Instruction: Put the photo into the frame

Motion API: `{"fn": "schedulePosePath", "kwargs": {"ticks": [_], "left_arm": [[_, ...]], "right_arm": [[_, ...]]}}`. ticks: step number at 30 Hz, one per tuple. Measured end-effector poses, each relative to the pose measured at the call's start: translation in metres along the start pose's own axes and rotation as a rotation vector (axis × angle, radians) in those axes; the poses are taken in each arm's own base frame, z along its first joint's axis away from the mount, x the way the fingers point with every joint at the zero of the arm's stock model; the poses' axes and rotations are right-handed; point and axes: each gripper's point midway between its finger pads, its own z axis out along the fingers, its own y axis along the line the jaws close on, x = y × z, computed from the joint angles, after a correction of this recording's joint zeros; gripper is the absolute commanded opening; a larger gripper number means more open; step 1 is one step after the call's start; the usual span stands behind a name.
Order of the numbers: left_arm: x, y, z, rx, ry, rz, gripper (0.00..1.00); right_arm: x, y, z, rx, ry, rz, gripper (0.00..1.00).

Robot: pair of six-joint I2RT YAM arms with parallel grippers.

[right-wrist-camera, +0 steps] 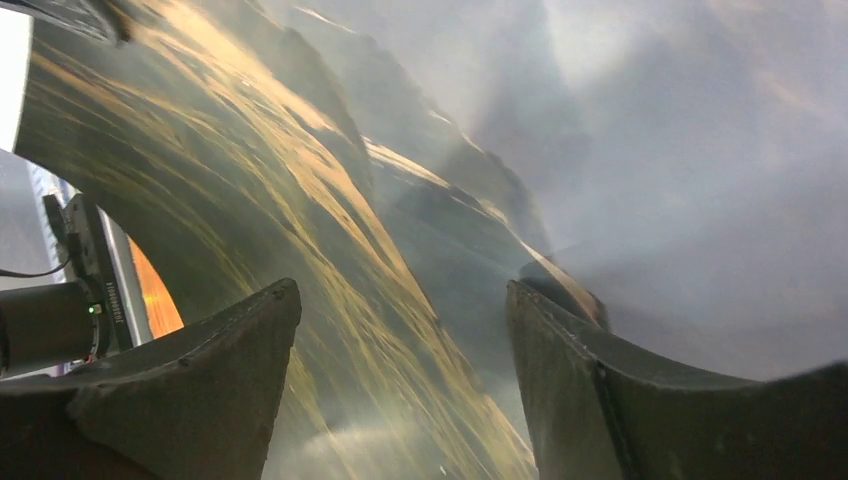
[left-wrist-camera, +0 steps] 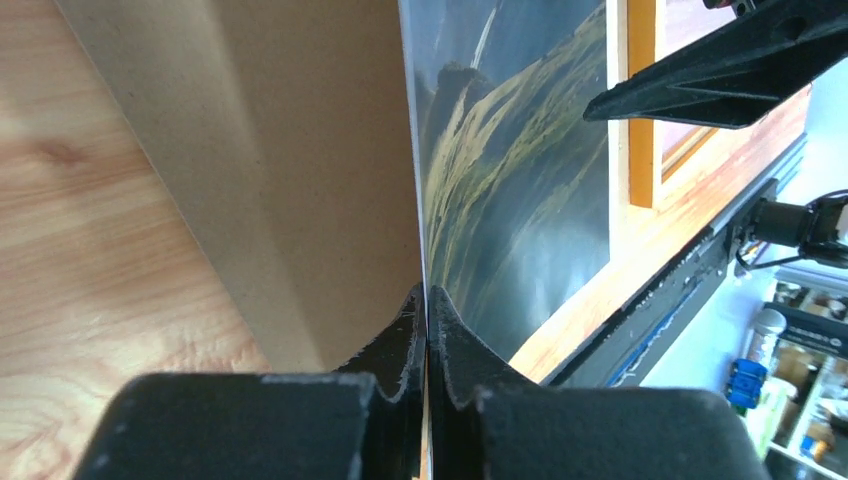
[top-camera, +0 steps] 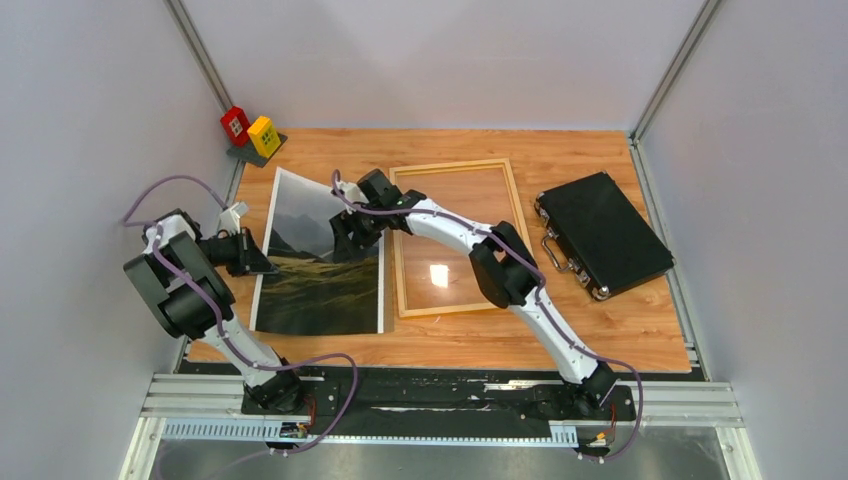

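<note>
The photo (top-camera: 320, 270), dark mountains with a white border, lies on the table left of the frame (top-camera: 405, 235). Its left edge is raised off the surface. My left gripper (top-camera: 264, 255) is shut on that left edge; in the left wrist view the jaws (left-wrist-camera: 427, 305) pinch the thin sheet, with the photo (left-wrist-camera: 520, 170) running away to the right. My right gripper (top-camera: 350, 235) hovers open over the photo's upper right part. In the right wrist view its fingers (right-wrist-camera: 400, 300) stand wide apart above the photo (right-wrist-camera: 400, 150), holding nothing. The frame (left-wrist-camera: 642, 100) lies flat, its pane reflecting light.
A brown hardboard panel (left-wrist-camera: 300, 150) lies under the lifted photo. A black case with metal handles (top-camera: 600, 232) sits at the right of the table. Red and yellow blocks (top-camera: 250, 130) stand at the back left corner. Grey walls close in on both sides.
</note>
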Motion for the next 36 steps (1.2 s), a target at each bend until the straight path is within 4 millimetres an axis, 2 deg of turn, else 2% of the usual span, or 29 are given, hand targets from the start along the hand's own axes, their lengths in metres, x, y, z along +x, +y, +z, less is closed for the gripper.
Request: {"fn": "schedulePosePath", "kwargs": {"ticks": [5,9,16,20,26,29,32,36], "left_arm": [[-0.016,-0.009,-0.015,-0.032,-0.033,0.032,0.00],[-0.029,-0.023,-0.030,-0.059,-0.064,0.056,0.00],[-0.064,-0.073,-0.071,-0.162,-0.156,0.169,0.00],[-0.085,-0.124,-0.086,-0.217,-0.197,0.281,0.00],[-0.111,-0.198,-0.106,-0.289,-0.243,0.437,0.00],[-0.121,-0.221,-0.117,-0.352,-0.264,0.495,0.00],[-0.129,-0.235,-0.125,-0.411,-0.273,0.532,0.00],[-0.135,-0.234,-0.118,-0.490,-0.233,0.546,0.00]], "right_arm": [[-0.008,-0.008,-0.021,0.079,-0.016,0.008,0.86],[-0.033,0.001,-0.049,0.128,-0.069,-0.001,0.87],[-0.093,0.054,-0.109,0.122,-0.223,-0.012,0.88],[-0.112,0.081,-0.132,0.082,-0.277,0.003,0.88],[-0.118,0.099,-0.146,0.028,-0.292,0.045,0.88],[-0.119,0.103,-0.155,0.017,-0.297,0.063,0.88],[-0.115,0.103,-0.166,0.011,-0.298,0.085,0.88],[-0.109,0.097,-0.184,0.012,-0.309,0.113,0.88]]}}
